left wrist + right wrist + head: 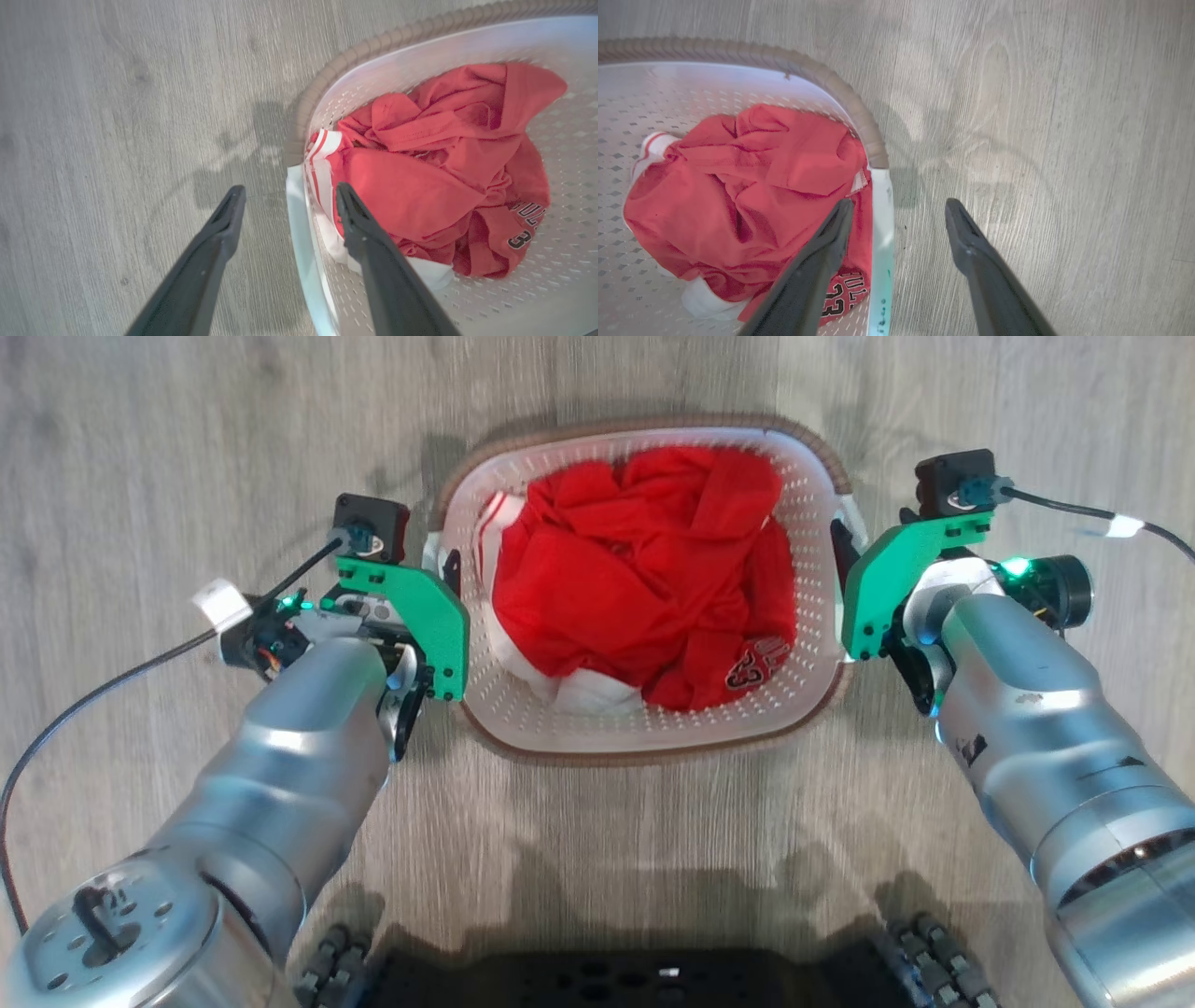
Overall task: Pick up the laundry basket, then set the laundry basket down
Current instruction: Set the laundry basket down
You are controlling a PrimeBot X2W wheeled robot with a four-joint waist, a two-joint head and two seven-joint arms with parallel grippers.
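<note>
Floor: grey wood-look, carries everything. Laundry basket sits upright on it, mouth up, centred ahead of the robot between left arm and right arm. Its long axis runs left-right across the robot, so the short ends with the white handles face one arm each. That's why the arms flank it instead of reaching from the front. Red clothing is heaped inside over some white fabric. The load is roughly central, so a two-sided lift should stay level, I'd guess. Left pincer is spread wide, straddling left handle, one finger inside over the cloth and one outside over the floor. Right pincer mirrors that on right handle. Neither is clamped, so the weight looks to be on the floor. Can't tell if the fingers touch the handles.
</note>
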